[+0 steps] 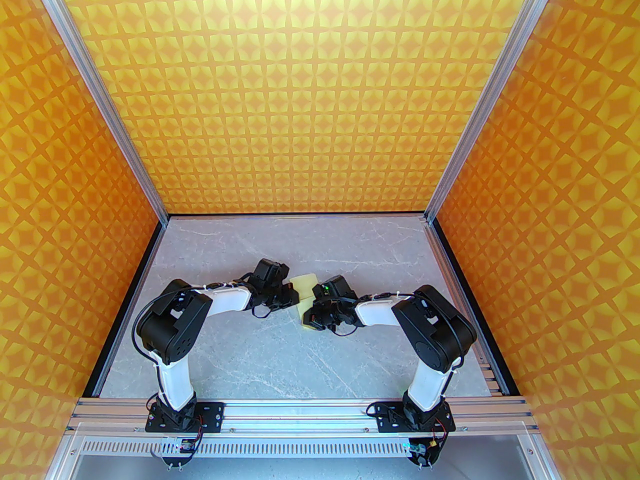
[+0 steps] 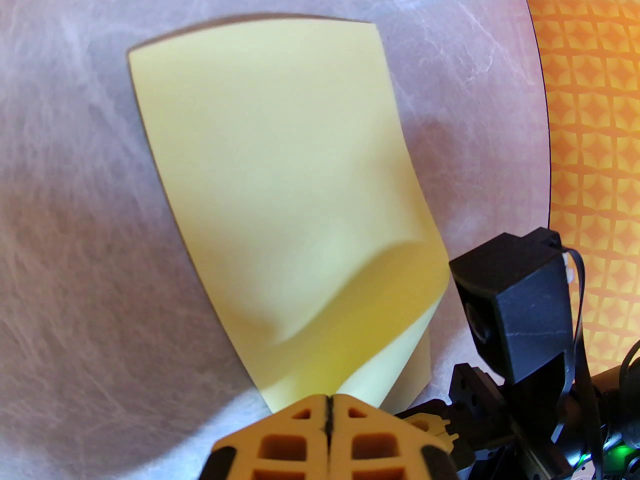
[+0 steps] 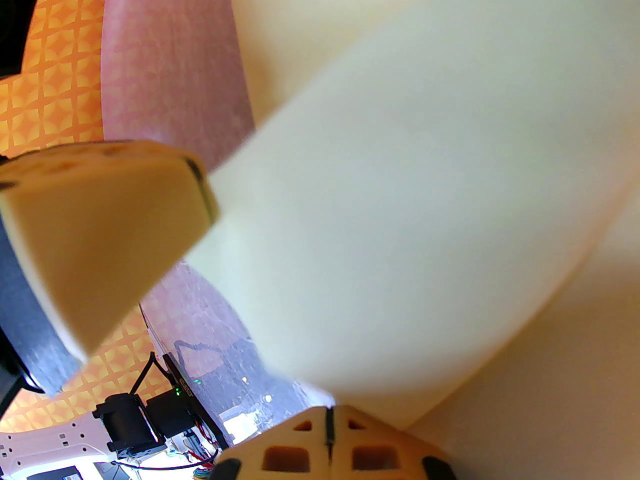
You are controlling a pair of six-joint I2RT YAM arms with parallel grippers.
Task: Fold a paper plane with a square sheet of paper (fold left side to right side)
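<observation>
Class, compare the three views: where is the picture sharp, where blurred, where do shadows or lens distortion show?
Top external: evenly lit and sharp, though the paper is small. Left wrist: paper fairly crisp, soft shadow on the table beside it, edge of the wall bowed by the lens. Right wrist: paper too near the lens, blurred and washed out.

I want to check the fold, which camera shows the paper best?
Left wrist: nearly the whole paper shows, with its near corner curled up. Top external shows a small, partly hidden patch; right wrist, a blurred close-up.
</observation>
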